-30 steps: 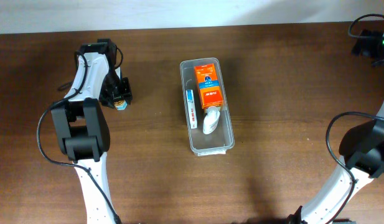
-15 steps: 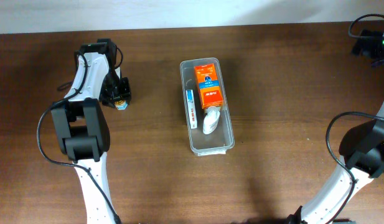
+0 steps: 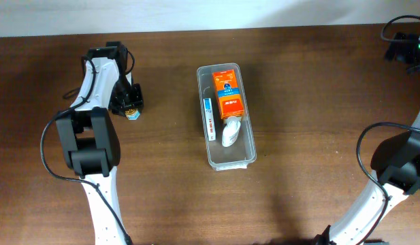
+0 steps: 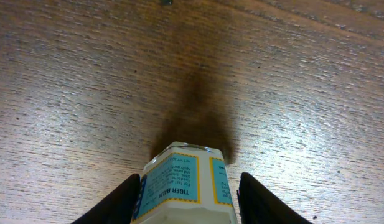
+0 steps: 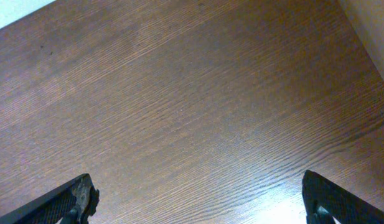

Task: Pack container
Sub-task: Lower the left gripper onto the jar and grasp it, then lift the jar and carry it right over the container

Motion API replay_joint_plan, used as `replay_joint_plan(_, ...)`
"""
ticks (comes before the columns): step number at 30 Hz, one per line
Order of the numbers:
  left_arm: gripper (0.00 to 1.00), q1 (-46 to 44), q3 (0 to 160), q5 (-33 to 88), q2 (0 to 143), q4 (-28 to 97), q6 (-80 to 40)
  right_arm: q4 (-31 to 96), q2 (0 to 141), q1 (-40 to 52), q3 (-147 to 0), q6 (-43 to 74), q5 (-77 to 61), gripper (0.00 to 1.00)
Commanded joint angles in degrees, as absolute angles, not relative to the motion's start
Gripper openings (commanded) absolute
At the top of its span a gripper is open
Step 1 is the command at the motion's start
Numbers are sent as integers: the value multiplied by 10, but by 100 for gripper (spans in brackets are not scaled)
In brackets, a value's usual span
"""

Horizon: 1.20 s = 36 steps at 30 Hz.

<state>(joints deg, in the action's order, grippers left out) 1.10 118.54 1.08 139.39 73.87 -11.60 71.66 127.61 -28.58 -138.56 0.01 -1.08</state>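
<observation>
Container (image 3: 233,155) sits mid-worktop (image 3: 318,102), long axis running away from me. Inside I see an orange box (image 3: 229,95) at the far end, a white bottle (image 3: 230,133) just behind it toward me, and a slim box (image 3: 208,119) on edge along the left wall. The near end is bare.

My left fingers (image 4: 120,202) are around a small balm box (image 4: 182,186), one finger on each side, well left of the container and over bare wood. I can't tell if the box touches the worktop.

My right fingers (image 5: 79,196) are spread wide over bare worktop, off to the far right, nothing between them.
</observation>
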Motion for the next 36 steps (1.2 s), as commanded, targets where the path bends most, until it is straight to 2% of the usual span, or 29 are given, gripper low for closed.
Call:
replay_joint_plan(1,50,13,1184,7,1397,737,-113,715,1278,-285,-1397,3,-8,98)
replay_joint_plan(10,49,13,1184,7,1397,744,-112,715,1278,-285,-1397,3,-8,98)
replay_joint_plan(14,42,13,1184,7,1397,743,-112,715,1278,-285,-1397,3,-8,98)
replay_joint_plan(28,42,13,1188,21,1397,751,-112,715,1278,-285,-1397,3,-8,98)
replay_joint_plan(36,43,12,1258,27,1397,805,-112,715,1278,-285,-1397,3,-8,98)
